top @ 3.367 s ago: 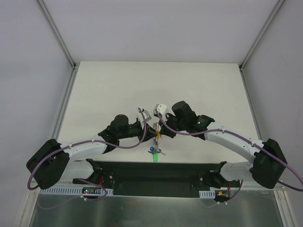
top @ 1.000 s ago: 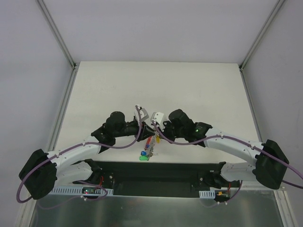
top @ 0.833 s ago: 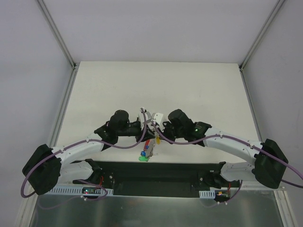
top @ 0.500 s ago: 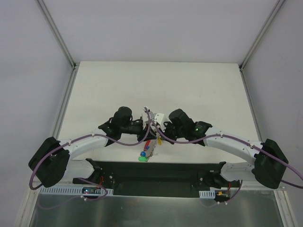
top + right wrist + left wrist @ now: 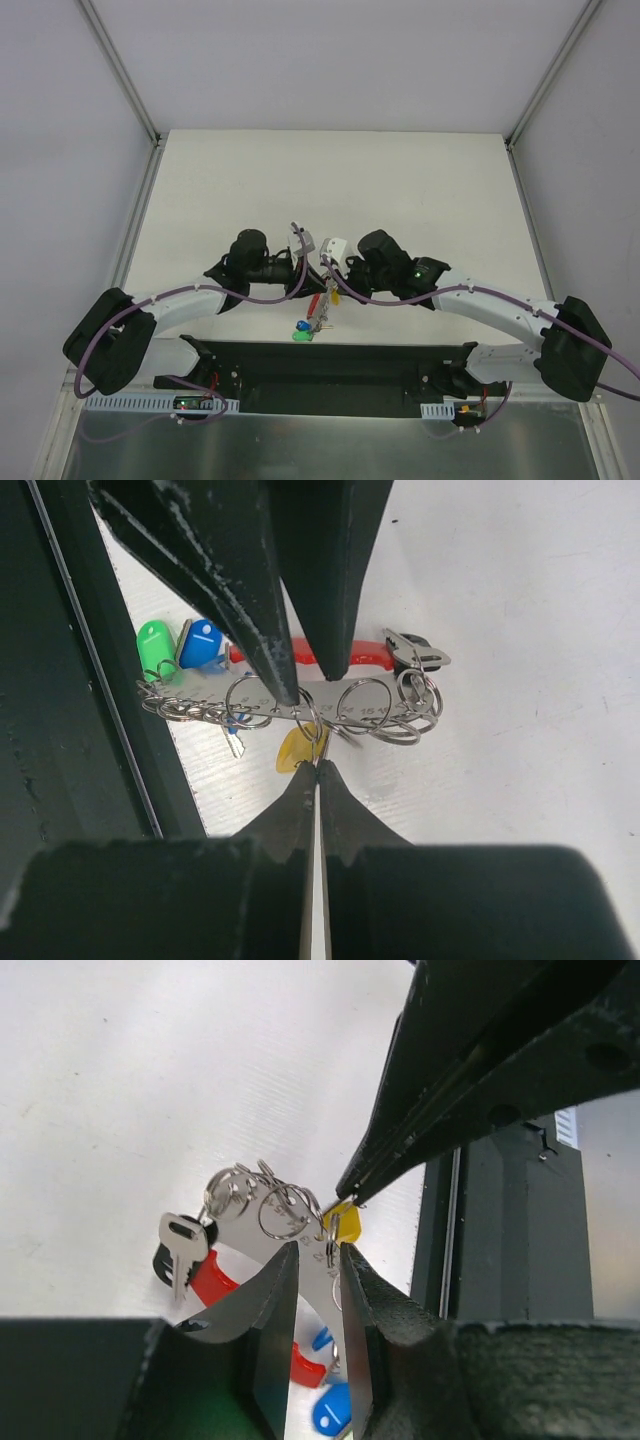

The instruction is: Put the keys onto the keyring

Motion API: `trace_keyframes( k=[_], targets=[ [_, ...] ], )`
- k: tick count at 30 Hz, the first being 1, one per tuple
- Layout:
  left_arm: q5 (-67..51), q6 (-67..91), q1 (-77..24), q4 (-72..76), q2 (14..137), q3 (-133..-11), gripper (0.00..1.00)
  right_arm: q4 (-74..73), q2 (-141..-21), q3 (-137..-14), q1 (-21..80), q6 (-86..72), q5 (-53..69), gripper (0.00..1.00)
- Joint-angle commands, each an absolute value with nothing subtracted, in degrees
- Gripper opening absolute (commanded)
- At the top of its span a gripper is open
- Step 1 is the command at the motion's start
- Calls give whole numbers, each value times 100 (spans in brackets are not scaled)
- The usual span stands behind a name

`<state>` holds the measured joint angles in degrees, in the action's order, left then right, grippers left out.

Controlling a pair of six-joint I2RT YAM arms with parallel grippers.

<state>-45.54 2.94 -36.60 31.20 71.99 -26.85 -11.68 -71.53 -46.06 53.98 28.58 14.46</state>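
Observation:
The keyring is a silver numbered strip (image 5: 322, 694) strung with several small rings and joined to a red band (image 5: 365, 652). It hangs just above the table by the near edge (image 5: 318, 312). My left gripper (image 5: 318, 1250) is partly open at the strip, and shows in the right wrist view (image 5: 310, 683) coming in from above. My right gripper (image 5: 316, 765) is shut on the yellow-capped key (image 5: 298, 748) where it meets a ring. Green (image 5: 152, 645), blue (image 5: 200, 645) and dark-capped (image 5: 412, 648) keys hang from the rings.
The black base rail (image 5: 330, 365) runs along the near table edge right beside the bunch. White tabletop (image 5: 330, 180) stretches beyond the grippers. Metal frame posts (image 5: 120, 75) stand at the back corners.
The left arm's elbow and wrist have shifted sideways and back while the bunch stays at the near edge. The right grip holds as before.

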Motion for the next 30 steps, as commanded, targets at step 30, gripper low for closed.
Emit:
trace_keyframes(
  k=[30],
  targets=[
    [-5414,1608,-3437,4579,7708,-2777,15,-844,-6987,-4693,5379,2874,1670,1]
  ],
)
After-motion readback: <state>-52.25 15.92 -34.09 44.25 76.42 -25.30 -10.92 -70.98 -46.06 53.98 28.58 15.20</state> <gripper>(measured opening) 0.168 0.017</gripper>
